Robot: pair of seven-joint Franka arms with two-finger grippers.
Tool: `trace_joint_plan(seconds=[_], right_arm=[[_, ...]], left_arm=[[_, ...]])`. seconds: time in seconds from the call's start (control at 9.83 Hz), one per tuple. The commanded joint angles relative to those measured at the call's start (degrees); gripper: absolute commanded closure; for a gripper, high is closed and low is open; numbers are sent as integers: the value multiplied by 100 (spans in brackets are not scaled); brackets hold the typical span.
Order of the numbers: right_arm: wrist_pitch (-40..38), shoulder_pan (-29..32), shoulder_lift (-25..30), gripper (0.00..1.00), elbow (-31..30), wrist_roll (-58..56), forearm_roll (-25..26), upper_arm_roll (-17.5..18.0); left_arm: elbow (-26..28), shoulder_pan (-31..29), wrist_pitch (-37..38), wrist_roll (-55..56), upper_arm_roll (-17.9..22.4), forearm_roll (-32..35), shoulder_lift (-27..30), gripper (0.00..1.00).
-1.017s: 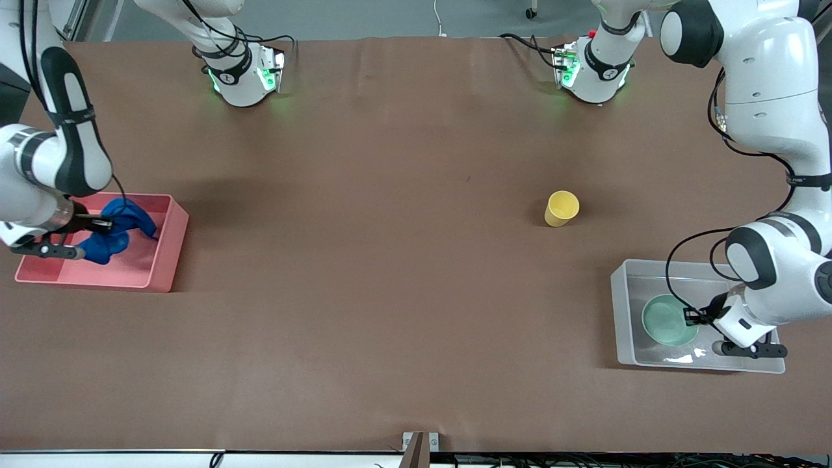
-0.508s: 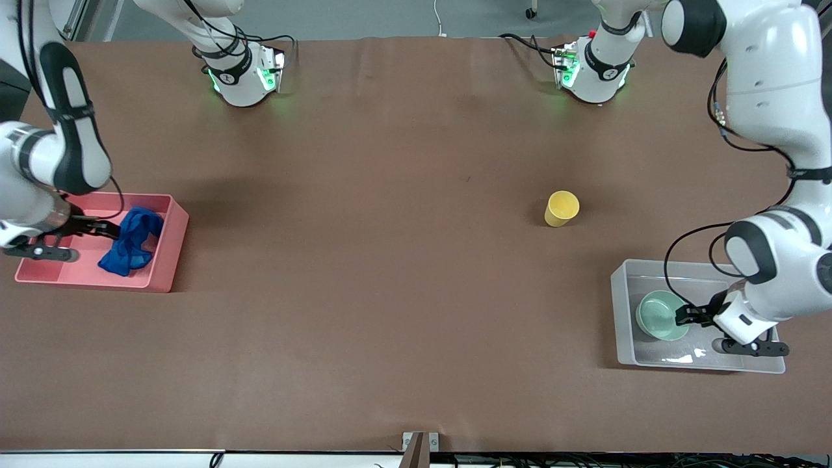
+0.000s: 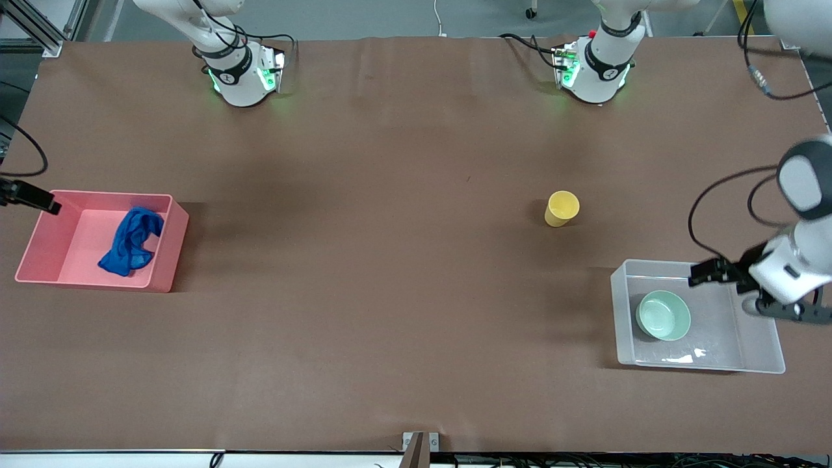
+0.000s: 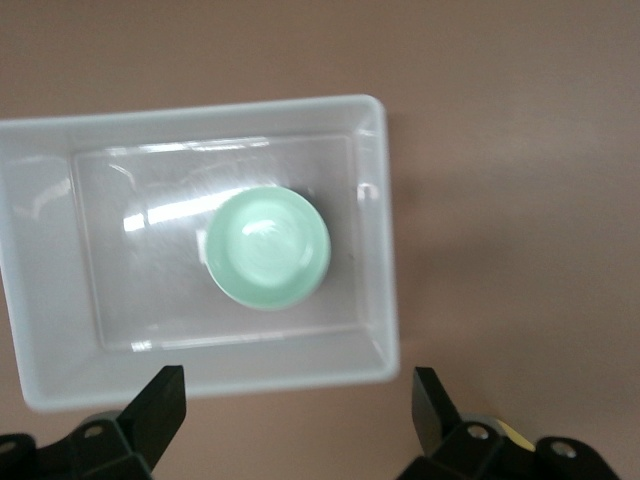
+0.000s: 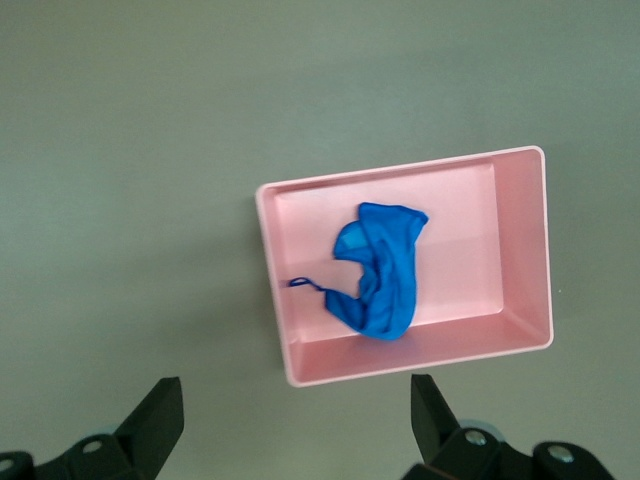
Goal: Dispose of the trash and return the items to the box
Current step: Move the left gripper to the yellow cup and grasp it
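The blue cloth (image 3: 132, 242) lies crumpled in the pink bin (image 3: 170, 260); it also shows in the right wrist view (image 5: 382, 270). The mint-green bowl (image 3: 663, 315) sits upright in the clear box (image 3: 754, 344), also shown in the left wrist view (image 4: 268, 247). The yellow cup (image 3: 561, 208) stands on the table, farther from the camera than the box. My left gripper (image 3: 699, 273) is open and empty, raised over the box's farther rim. My right gripper (image 3: 29, 197) is open and empty, high beside the pink bin at the right arm's end of the table.
The brown table spreads wide between the pink bin and the clear box (image 4: 385, 230). The arm bases (image 3: 244, 71) stand along the table's farther edge. The pink bin's rim (image 5: 410, 365) lies just ahead of the right fingers (image 5: 165, 415).
The right gripper let go of the cloth, which dropped into the pink bin, and rose away. The left gripper let go of the bowl in the box and lifted clear.
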State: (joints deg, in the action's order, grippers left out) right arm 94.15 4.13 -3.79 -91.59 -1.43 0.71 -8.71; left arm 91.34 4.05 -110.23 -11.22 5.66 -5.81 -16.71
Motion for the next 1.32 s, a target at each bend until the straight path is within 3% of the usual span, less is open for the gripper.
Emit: trace_joint_plan(seconds=[0.0, 0.1, 0.31, 0.51, 0.81, 1.22], right_arm=[[-388, 405, 402, 0, 291, 108, -359, 318], [-719, 274, 474, 0, 360, 116, -361, 152], [-1092, 220, 466, 0, 580, 55, -308, 151], [-1083, 168, 466, 0, 580, 37, -291, 159], [-1109, 106, 467, 0, 589, -7, -117, 194], [-1258, 35, 449, 0, 897, 556, -44, 581]], left_arm=[[1723, -36, -42, 793, -580, 299, 1480, 0], [2295, -53, -86, 1110, -827, 299, 1965, 0], [3482, -298, -522, 1507, -1529, 299, 2627, 0], [4529, -221, -1497, 1684, -1647, 299, 2796, 0], [5262, -141, -2605, 1676, -1682, 291, 2307, 3], [5368, -124, -3714, 1684, -1804, 291, 1190, 8]])
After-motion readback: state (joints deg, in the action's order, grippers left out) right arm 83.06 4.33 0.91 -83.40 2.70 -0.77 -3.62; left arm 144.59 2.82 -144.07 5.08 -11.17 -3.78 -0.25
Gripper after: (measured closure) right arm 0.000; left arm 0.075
